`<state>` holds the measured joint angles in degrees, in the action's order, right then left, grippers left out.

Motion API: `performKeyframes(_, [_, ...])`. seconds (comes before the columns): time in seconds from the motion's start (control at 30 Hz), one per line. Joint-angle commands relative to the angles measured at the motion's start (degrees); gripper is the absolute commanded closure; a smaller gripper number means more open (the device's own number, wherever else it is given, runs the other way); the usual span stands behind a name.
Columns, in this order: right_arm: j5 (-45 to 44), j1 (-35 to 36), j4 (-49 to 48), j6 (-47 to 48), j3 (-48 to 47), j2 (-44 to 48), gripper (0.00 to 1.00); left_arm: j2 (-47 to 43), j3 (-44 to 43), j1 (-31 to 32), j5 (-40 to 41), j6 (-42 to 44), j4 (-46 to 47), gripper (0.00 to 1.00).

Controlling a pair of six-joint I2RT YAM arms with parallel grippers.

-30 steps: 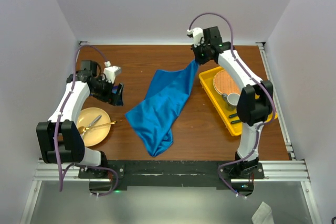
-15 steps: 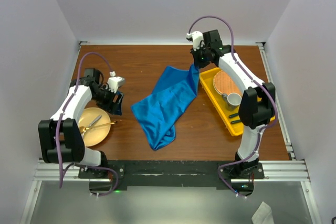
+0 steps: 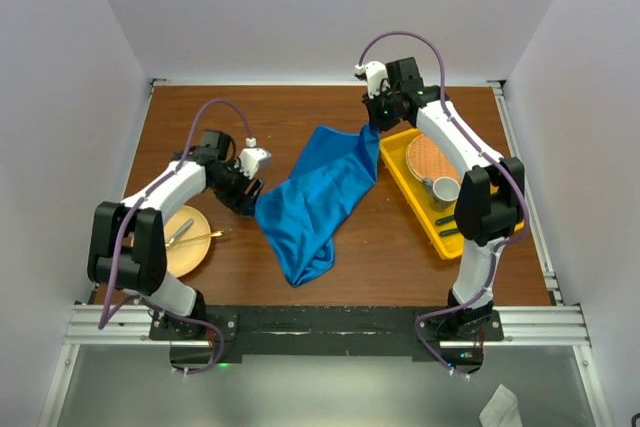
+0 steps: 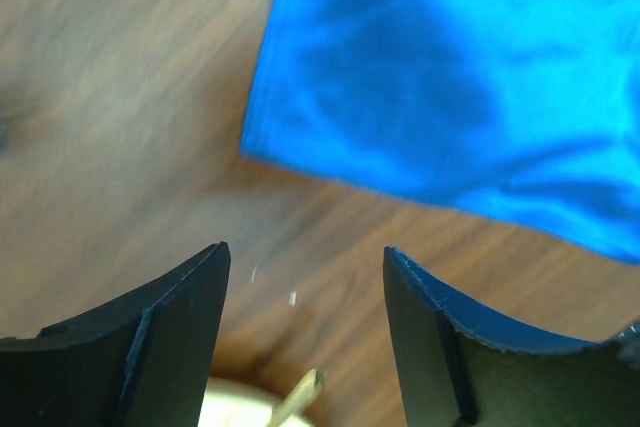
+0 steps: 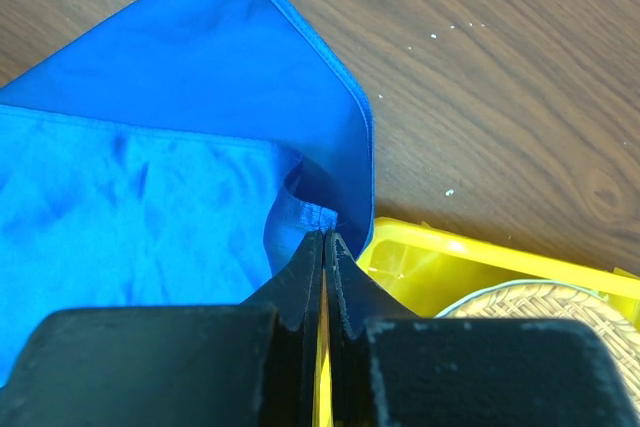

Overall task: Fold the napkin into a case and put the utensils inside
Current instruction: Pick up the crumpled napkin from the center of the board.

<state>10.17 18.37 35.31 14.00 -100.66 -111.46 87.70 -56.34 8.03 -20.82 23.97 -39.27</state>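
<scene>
One pale round plate sits well to the left of the napkin and carries one gold and one silver-grey piece of cutlery, lying crossed. Between that plate and the napkin the left gripper hangs low just beside the cloth's left edge; from the left wrist its two fingers stand apart with no cloth between them, released and grasping nothing, the napkin's hemmed edge lying just ahead of the fingertips. The single bright blue napkin is spread partly folded over and rumpled across the middle of the brown table, one long loose shape running from a rounded end nearest the arm bases up to a raised corner at its far right. The right gripper is clenched on that far right corner; the right wrist view shows both fingers pressed flat together with a small fold of the blue cloth pinched between them. Just to the right of the napkin, touching or nearly touching its right edge, lies one yellow tray. It holds one round woven mat, one grey mug and, at the end furthest from the pinched corner, two thin dark utensils, their colours too small to tell.
</scene>
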Motion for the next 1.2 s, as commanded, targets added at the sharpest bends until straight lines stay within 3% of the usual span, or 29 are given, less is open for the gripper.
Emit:
performKeyframes(0.0, [1.4, 0.2, 0.5, 0.4, -1.1, 2.9, 1.0, 3.3, -0.3, 2.5, 4.6, -3.1, 8.4, 0.35])
performKeyframes(0.4, [2.2, 0.2, 0.5, 0.1, -1.2, 3.3, 1.0, 11.6, -2.8, 5.6, 10.3, -2.3, 14.2, 0.48])
performKeyframes(0.83, [1.6, 0.2, 0.2, 0.1, -1.6, 3.3, 1.0, 12.9, -0.3, 9.2, 15.1, -2.3, 16.1, 0.58])
performKeyframes(1.03, [1.8, 0.2, 0.4, 0.1, -1.6, 3.7, 1.0, 13.3, 2.7, 12.6, 17.2, -2.1, 16.8, 0.8])
performKeyframes(1.1, [2.0, 0.1, 0.4, 0.0, -1.6, 4.0, 1.0, 13.3, 2.1, 12.5, 16.9, -2.2, 16.2, 0.98])
performKeyframes(1.17, [2.1, 0.2, 0.4, 0.0, -1.6, 4.1, 1.0, 12.9, 0.7, 11.7, 16.7, -2.3, 14.7, 1.0])
